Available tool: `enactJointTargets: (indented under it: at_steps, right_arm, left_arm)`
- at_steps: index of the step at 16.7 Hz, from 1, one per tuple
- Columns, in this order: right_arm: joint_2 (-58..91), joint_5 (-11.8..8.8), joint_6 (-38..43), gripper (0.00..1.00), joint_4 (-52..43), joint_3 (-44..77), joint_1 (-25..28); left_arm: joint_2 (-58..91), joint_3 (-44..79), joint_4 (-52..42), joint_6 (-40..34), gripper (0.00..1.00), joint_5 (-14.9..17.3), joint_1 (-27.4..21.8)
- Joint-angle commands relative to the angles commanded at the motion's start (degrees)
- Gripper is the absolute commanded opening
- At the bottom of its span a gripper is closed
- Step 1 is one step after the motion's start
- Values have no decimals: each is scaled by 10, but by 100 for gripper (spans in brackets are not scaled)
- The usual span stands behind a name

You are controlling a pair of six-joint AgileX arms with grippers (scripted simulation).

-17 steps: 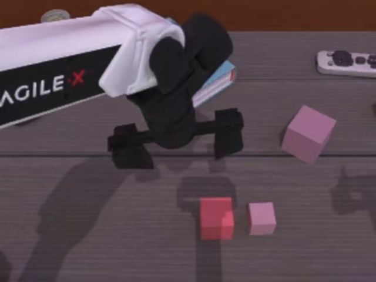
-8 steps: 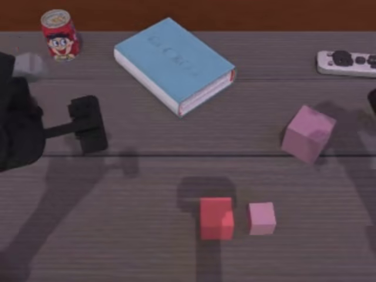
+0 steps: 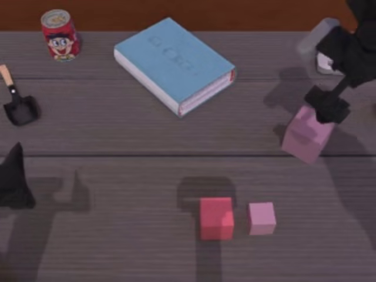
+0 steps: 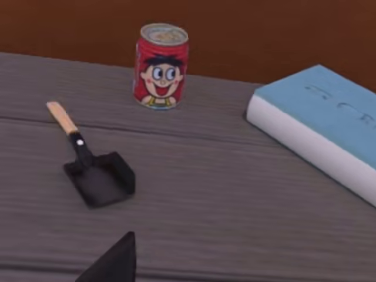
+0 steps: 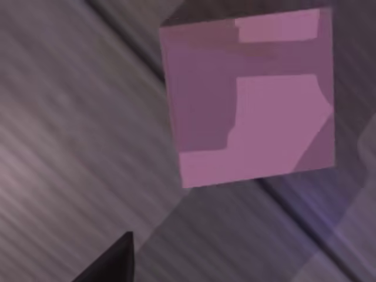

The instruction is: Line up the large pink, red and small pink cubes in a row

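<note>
— Looking at the right gripper (image 3: pixel 326 107) first: what are its fingers doing?

— I cannot tell. In the top view it is a dark mass at the upper right of the frame, overlapping the top corner of the large pink cube (image 3: pixel 306 136); the fingertips merge into one black shape. Whether it touches the cube or hangs above it is not readable either. The arm behind it runs off the upper right corner and partly covers a pale object at the right edge.

— Does the right wrist view help?

— Little. The large pink cube (image 5: pixel 254 97) fills the upper right of that frame, crossed by blocky shadows, and only a black wedge shows at the bottom edge.

— And the left gripper (image 3: pixel 14 179)?

— Cut off at the left edge, middle height, as a black pointed shape. Its opening cannot be judged. It holds nothing that shows.

— Where are the other cubes?

— Lower centre of the top view: the red cube (image 3: pixel 216 218) with the small pink cube (image 3: pixel 261 218) just beside it on the right, a narrow gap between. The large one sits well apart, up and to the right.

— Anything else on the table (image 3: pixel 117 235)?

— A blue book (image 3: pixel 174 64) at upper centre, a red drink can (image 3: pixel 59 34) at upper left, and a small black shovel (image 3: pixel 19 106) with a wooden handle below it.
</note>
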Motion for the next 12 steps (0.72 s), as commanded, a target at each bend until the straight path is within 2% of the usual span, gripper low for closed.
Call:
enactJointTargets:
  at_steps: [5, 12]
  right_arm:
    - [142, 0, -42, 100, -72, 131, 15]
    - [159, 0, -47, 100, -80, 149, 14]
  left_arm:
    - [-152, -111, 82, 77, 100, 3, 56]
    - [-173, -126, 94, 90, 100, 3, 63]
